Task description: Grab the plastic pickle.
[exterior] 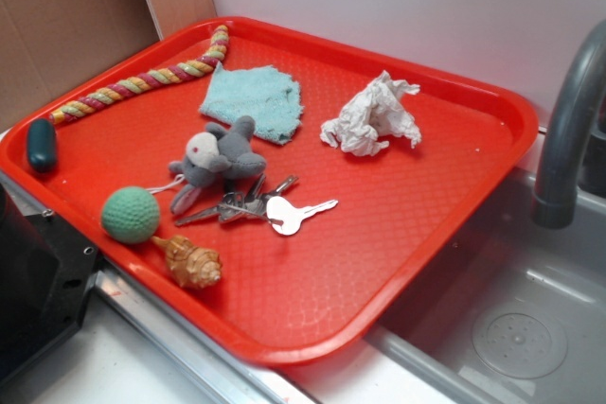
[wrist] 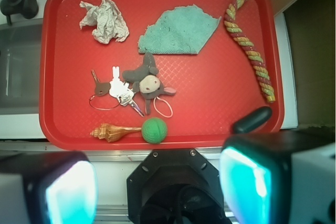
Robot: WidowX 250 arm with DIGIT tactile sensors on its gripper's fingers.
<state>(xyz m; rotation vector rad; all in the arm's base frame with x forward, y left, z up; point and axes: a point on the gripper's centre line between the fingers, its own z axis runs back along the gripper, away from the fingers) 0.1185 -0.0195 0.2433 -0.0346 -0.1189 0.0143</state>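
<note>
**Pickle at the tray's edge, end effector apart above**

The small dark teal-green plastic pickle [exterior: 42, 145] lies on the red plastic tray [exterior: 398, 234], against its rim at the corner, near one end of the striped braided rope [exterior: 142, 80]. The end effector [wrist: 157, 187] has its two pads spread wide and empty, clear of the tray. The knitted green ball [exterior: 131, 214] sits beside a tan seashell [exterior: 194, 264].
</note>
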